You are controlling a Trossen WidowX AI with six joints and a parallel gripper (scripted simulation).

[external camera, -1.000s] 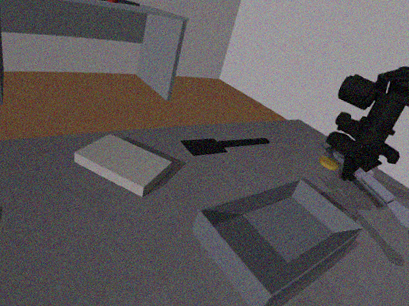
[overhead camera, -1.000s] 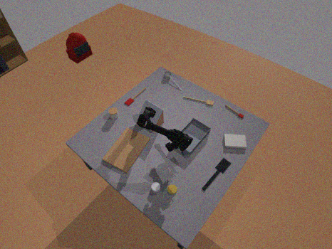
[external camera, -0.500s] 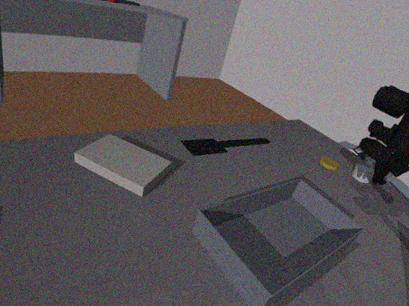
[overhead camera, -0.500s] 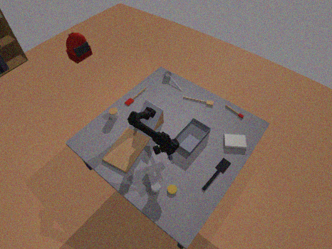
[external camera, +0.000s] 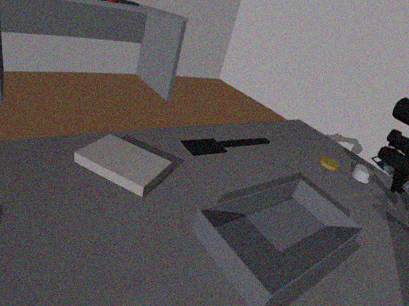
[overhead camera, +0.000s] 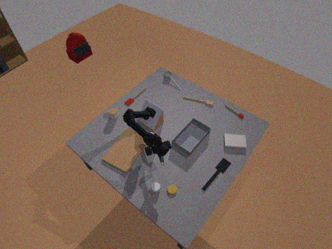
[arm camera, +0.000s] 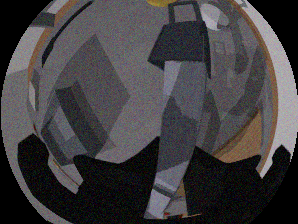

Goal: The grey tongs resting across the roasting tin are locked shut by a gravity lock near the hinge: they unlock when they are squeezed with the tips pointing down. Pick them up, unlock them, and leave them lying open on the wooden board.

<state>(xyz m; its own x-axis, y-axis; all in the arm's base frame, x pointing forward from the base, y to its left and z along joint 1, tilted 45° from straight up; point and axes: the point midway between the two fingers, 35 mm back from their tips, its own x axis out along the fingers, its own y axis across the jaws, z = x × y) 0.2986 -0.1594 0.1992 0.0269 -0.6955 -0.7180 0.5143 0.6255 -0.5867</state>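
Observation:
My gripper (overhead camera: pixel 158 154) (external camera: pixel 400 185) (arm camera: pixel 169 140) is shut on the grey tongs (arm camera: pixel 174 110). It holds them in the air above the table. In the wrist view the tongs run straight away from the fingers, arms together, with a dark part near their far end. The grey roasting tin (overhead camera: pixel 179 144) (external camera: pixel 243 235) (arm camera: pixel 76 106) is empty and stands just right of the gripper in the top view. The wooden board (overhead camera: pixel 119 154) lies flat on the table just left of the gripper; its edge also shows in the wrist view (arm camera: pixel 248 141).
A yellow disc (overhead camera: pixel 172 188) (external camera: pixel 329 163) and a white cap (overhead camera: pixel 155 186) (external camera: pixel 361 173) lie near the front edge. A black spatula (overhead camera: pixel 215 174) (external camera: pixel 222 145) and a white block (overhead camera: pixel 235 141) (external camera: pixel 120 161) lie beyond the tin. Small tools lie along the back.

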